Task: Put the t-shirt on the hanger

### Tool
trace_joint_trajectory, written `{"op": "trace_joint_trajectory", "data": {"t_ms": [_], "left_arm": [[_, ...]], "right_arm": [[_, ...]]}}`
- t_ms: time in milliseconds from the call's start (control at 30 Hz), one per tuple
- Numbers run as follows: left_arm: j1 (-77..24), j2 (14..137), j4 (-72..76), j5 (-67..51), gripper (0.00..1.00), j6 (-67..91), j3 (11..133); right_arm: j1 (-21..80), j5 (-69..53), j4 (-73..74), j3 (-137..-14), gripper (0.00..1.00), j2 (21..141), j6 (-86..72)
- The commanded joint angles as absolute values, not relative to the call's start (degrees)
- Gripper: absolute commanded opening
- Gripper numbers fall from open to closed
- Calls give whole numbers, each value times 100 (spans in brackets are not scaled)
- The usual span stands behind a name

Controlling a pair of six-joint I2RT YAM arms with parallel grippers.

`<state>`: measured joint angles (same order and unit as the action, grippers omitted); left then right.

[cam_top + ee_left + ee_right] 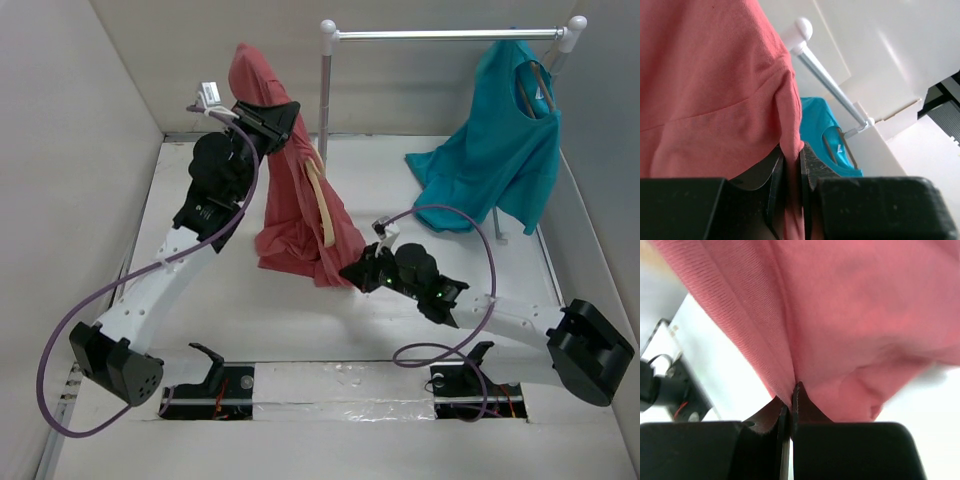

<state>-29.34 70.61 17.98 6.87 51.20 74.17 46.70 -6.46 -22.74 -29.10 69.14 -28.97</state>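
T-shirt (290,210) cloth is light, soft and limp. It keeps no shape of its own, sags from whatever pinches it and gathers into folds. By my judgement a small pinch on a doubled edge (hem, collar or shoulder seam) will hold better than a grab at a flat panel, and thin cotton may slide out of a loose pinch.

It hangs as a tall drape just left of the rail (450,34), beside the rail's left post, and its lower folds pool on the worktop (250,330) in front of that post. The left gripper (272,118) is clenched on a fold near the drape's peak, close to the left of the post; its wrist view shows cloth running down between the fingers (810,165). The right gripper (358,272) is clenched on the lower edge, low over the worktop and well in front of the rail, with the fabric drawn in at its tips.

The hanger (322,200) is stiff pale wood. It shows as a curved strip against the drape, below the rail's left end and between the two grippers. A teal shirt (500,140) hangs at the rail's right end, well apart.
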Motion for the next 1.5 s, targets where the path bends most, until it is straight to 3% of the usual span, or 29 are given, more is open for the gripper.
{"op": "trace_joint_trajectory", "data": {"t_ms": [0, 267, 433, 567, 633, 833, 1000, 1267, 1333, 1367, 1467], "left_arm": [[-2629, 7215, 2768, 432, 0, 5299, 8191], [-2136, 7567, 3067, 387, 0, 5949, 8534], [-2074, 7760, 3225, 1106, 0, 5521, 8526], [-2074, 7919, 3374, 1310, 0, 4958, 8298], [-2074, 7805, 3822, 1301, 0, 4572, 7824], [-2222, 7428, 4271, 1029, 0, 4412, 6787], [-2566, 6795, 4166, 222, 0, 5227, 5707], [-2496, 5881, 3490, -1114, 0, 6037, 4659], [-2339, 5801, 3410, -1361, 0, 6195, 4413], [-2286, 5722, 3445, -1536, 0, 6266, 4325], [-2285, 5581, 3603, -1547, 0, 6389, 3912]], "right_arm": [[4974, -370, -1671, -2664, 0, 6794, -3014], [5510, -439, -1398, -2198, 0, 6583, -3489], [6176, -711, -1189, -2170, 0, 6671, -3779], [6793, -782, -29, -2697, 0, 5981, -3753], [6847, -738, 996, -3163, 0, 5531, -3648], [6847, -442, 2169, -4435, 0, 4316, -3533], [6715, -421, 1716, -5062, 0, 4981, -3235], [6662, -439, 721, -5291, 0, 7082, -3076], [6662, -509, 825, -5335, 14, 7128, -3155], [6662, -492, 913, -5361, 38, 7102, -3155], [6662, -282, 1387, -5414, 65, 6637, -3173]]}}
